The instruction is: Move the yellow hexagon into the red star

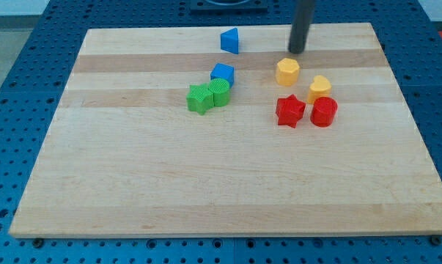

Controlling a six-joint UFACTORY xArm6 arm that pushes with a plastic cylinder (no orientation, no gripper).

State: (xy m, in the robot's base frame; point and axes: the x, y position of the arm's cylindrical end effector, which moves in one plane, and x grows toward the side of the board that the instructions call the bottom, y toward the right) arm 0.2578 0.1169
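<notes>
The yellow hexagon lies on the wooden board toward the view's upper right. The red star lies just below it, a short gap apart. My tip is above the yellow hexagon and slightly to its right, close to it, not clearly touching. The dark rod rises from there out of the view's top edge.
A yellow heart and a red cylinder lie right of the star. A blue cube, a green cylinder and a green star cluster at centre left. A blue triangle lies near the top edge of the board.
</notes>
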